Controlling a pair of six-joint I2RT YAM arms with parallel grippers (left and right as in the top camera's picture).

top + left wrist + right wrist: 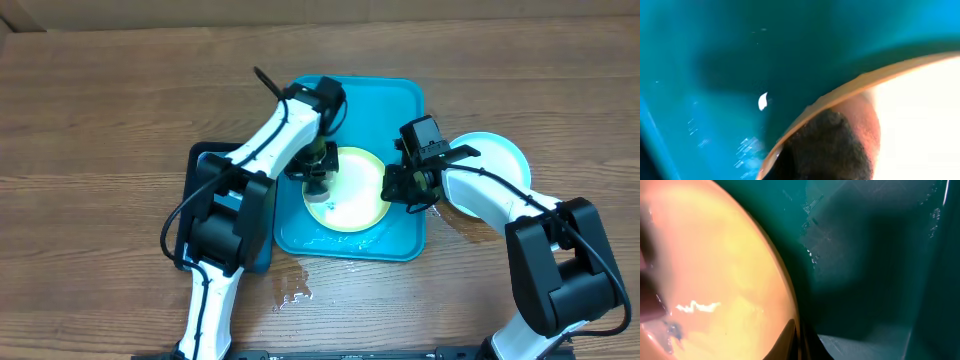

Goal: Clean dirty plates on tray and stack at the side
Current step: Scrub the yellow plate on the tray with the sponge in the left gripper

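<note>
A pale yellow-green plate (358, 190) lies on the wet turquoise tray (405, 110). My left gripper (320, 183) is pressed down on the plate's left part, shut on a dark scrubbing pad (825, 145) that rests on the plate inside its rim (850, 87). My right gripper (404, 187) is shut on the plate's right rim; in the right wrist view its fingers (801, 341) pinch the plate edge (740, 280). A light blue plate (500, 155) lies on the table to the right of the tray, partly under my right arm. I see no third plate.
A smaller dark teal tray with a black rim (200, 165) lies left of the turquoise tray, under my left arm. A water puddle (295, 285) lies on the wooden table in front of the tray.
</note>
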